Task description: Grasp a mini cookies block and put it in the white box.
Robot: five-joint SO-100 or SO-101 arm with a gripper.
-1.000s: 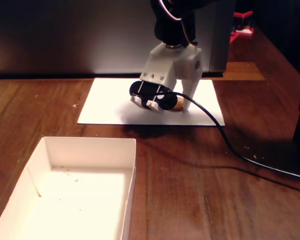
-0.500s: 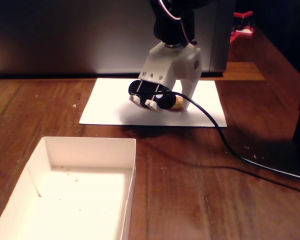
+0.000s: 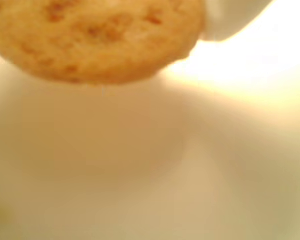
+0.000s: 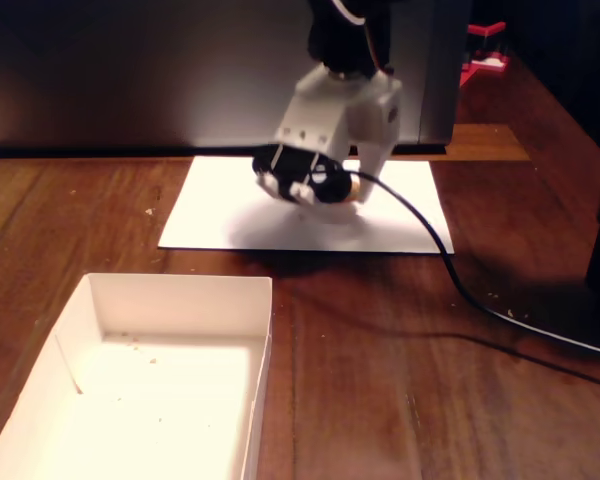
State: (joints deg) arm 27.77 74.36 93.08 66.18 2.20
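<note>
Carrying the cookie (image 4: 353, 189) clamped in the gripper (image 4: 348, 192), we risk crumbling or dropping it short of the white box (image 4: 170, 290).

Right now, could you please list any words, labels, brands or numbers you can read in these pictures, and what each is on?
None can be read.
White box: plain walls.
White paper sheet: blank.
Gripper: no lettering visible.
Mini cookies block: no markings.

White gripper (image 4: 330, 190), black cable (image 4: 450, 270)
</note>
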